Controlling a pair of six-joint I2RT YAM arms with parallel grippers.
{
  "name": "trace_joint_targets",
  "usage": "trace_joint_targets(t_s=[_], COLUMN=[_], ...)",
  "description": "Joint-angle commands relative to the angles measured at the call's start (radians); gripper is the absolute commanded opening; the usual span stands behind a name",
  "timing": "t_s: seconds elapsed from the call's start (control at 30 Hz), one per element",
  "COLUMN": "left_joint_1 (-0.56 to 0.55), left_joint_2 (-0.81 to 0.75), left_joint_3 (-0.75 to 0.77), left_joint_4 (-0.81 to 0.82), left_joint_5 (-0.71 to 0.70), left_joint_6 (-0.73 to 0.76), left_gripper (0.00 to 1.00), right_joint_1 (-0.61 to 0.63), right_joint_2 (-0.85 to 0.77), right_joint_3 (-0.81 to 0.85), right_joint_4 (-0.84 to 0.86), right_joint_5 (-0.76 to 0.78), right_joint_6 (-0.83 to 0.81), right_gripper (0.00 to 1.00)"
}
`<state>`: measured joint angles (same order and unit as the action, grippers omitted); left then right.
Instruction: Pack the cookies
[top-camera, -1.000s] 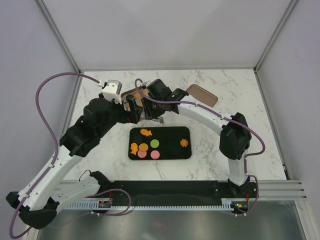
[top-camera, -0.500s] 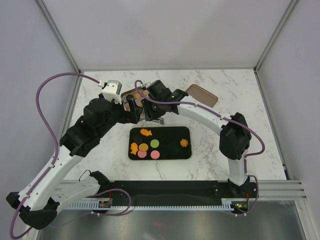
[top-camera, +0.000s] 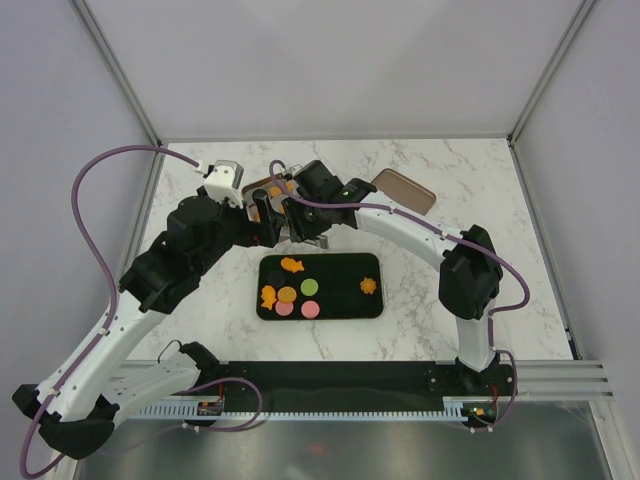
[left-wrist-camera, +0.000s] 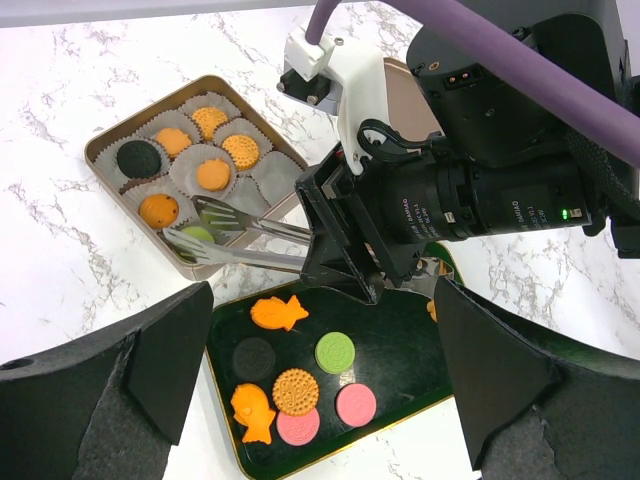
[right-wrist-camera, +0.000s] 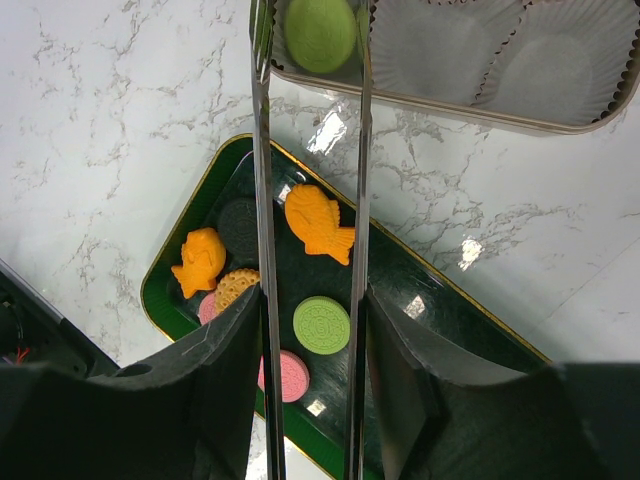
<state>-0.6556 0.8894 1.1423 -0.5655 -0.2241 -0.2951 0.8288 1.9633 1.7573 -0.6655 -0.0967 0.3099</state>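
Gripping a pair of slim steel tongs (left-wrist-camera: 250, 260) between its fingers, the right gripper (left-wrist-camera: 325, 245) reaches over the far edge of the dark green, gold-rimmed tray (left-wrist-camera: 400, 340). The slotted tong tips sit on either side of a round green cookie (right-wrist-camera: 320, 35). That cookie lies in a pale paper cup at the near corner of the shallow gold tin (left-wrist-camera: 100, 150). Whether the blades pinch it or merely flank it I cannot tell.

The step in hand looks like placing this cookie in the tin. Other cups there already hold a black disc (left-wrist-camera: 138, 158) and several orange ones, and two cups (right-wrist-camera: 430, 40) beside the green cookie are empty.

The left gripper (top-camera: 264, 220) hovers above the tray with its jaws spread wide, holding nothing. On the tray are two orange fish (left-wrist-camera: 278, 313), an orange flower-shaped cookie, a black disc (left-wrist-camera: 253, 357), a second green disc (left-wrist-camera: 335, 352), a tan biscuit (left-wrist-camera: 296, 390) and two pink rounds (left-wrist-camera: 355, 405).

The next move probably calls for lifting the tongs clear without dragging the cup, swinging back over the tray and closing on one loose piece.
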Motion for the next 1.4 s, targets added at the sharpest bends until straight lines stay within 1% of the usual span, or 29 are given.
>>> trace_joint_targets(t_s=[0.0,0.33,0.57,0.7,0.73,0.83,0.93,0.97,1.03,1.07,1.1,1.17,1.27,1.37], left_joint_1=[0.010,0.011,0.013,0.016,0.016,0.017,0.020,0.020,0.022,0.022,0.022,0.024,0.025,0.025], left_joint_2=[-0.007,-0.004,-0.007,-0.012,-0.012,-0.010,-0.004,-0.004,-0.004,-0.003,-0.004,-0.003,0.005,0.006], left_joint_3=[0.004,0.004,0.008,0.010,0.008,0.010,0.016,0.019,0.019,0.019,0.019,0.017,0.017,0.017], left_joint_4=[0.052,0.053,0.053,0.053,0.055,0.055,0.053,0.053,0.052,0.053,0.053,0.052,0.052,0.050], left_joint_5=[0.015,0.017,0.019,0.017,0.017,0.019,0.031,0.034,0.042,0.043,0.043,0.043,0.048,0.054], left_joint_6=[0.037,0.036,0.037,0.037,0.037,0.033,0.028,0.027,0.024,0.024,0.025,0.022,0.017,0.008], left_gripper=[1.00,1.00,1.00,1.00,1.00,1.00,1.00,1.00,1.00,1.00,1.00,1.00,1.00,1.00], right_joint_1=[0.004,0.006,-0.005,-0.020,-0.022,-0.025,-0.023,-0.019,-0.011,0.006,0.018,0.056,0.111,0.136], right_joint_2=[-0.023,-0.034,-0.052,-0.092,-0.109,-0.185,-0.289,-0.320,-0.408,-0.437,-0.486,-0.529,-0.595,-0.630], right_joint_3=[0.008,0.013,0.117,0.139,0.133,0.074,-0.039,-0.117,-0.195,-0.273,-0.309,-0.401,-0.475,-0.533], right_joint_4=[0.021,0.020,-0.008,-0.022,-0.023,-0.026,-0.028,-0.029,-0.040,-0.045,-0.051,-0.071,-0.098,-0.103], right_joint_5=[0.011,0.020,0.087,0.091,0.113,0.121,0.117,0.112,0.106,0.110,0.120,0.141,0.175,0.181], right_joint_6=[-0.006,-0.008,-0.022,-0.026,-0.025,-0.019,-0.008,-0.003,0.004,0.014,0.018,0.035,0.054,0.061], right_gripper=[0.51,0.52,0.51,0.51,0.51,0.51,0.51,0.51,0.51,0.51,0.51,0.51,0.51,0.53])
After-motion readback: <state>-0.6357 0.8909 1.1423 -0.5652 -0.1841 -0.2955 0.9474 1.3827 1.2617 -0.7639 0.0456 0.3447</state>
